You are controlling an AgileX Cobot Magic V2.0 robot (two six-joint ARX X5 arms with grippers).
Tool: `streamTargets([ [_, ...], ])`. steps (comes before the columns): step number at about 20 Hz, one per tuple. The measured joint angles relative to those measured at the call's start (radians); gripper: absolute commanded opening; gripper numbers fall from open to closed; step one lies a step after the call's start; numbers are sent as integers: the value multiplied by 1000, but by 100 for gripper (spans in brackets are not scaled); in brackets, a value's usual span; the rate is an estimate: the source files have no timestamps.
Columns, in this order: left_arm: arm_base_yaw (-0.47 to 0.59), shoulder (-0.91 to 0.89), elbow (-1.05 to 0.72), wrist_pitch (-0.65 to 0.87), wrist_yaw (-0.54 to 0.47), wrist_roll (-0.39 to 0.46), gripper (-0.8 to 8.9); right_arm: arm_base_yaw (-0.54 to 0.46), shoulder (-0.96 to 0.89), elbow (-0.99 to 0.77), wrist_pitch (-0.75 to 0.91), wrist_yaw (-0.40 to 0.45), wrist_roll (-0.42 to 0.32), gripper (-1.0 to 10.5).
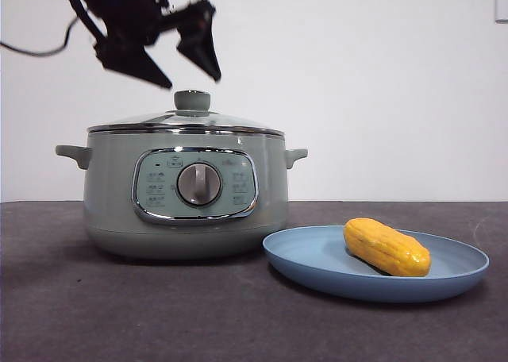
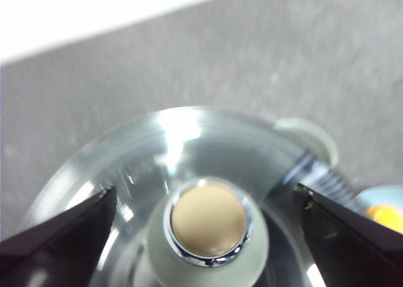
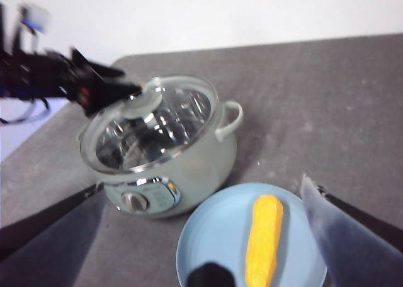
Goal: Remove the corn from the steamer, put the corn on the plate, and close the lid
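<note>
While lid (image 1: 186, 120) sits closed, steamer (image 1: 186, 211) interior blurred; corn (image 1: 386, 247) on plate (image 1: 317, 263).

Left gripper (image 1: 194, 80): raised, jaws spread wide, tips pointing down; right gripper (image 3: 201, 192): held high, jaws parted.

lab bench | bare white wall (image 1: 381, 76) | grey table (image 1: 238, 322)
</note>
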Motion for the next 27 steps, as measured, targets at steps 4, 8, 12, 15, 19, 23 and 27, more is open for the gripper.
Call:
streamTargets([
  [4, 0, -83, 5, -64, 0, 0, 471, 0, 0, 0, -26, -8, 0, 539],
  [8, 0, -186, 5, -211, 12, -1, 470, 0, 0, 0, -60, -81, -6, 535],
  [12, 0, -307, 5, -394, 95, -1, 467, 0, 0, 0, -114, -156, -16, 535],
  [15, 0, -395, 5, -525, 190, -1, 467, 0, 2, 0, -162, -215, -19, 534],
  [19, 0, -496, 5, -665, 259, -1, 466, 0, 3, 0, -221, -235, -38, 531],
  [23, 0, -563, 6, -787, 282, -1, 339, 0, 4, 0, -270, -236, -53, 392],
  [27, 0, -600, 6, -895, 288, -1, -5, 0, 4, 0, -329, -235, -60, -19],
])
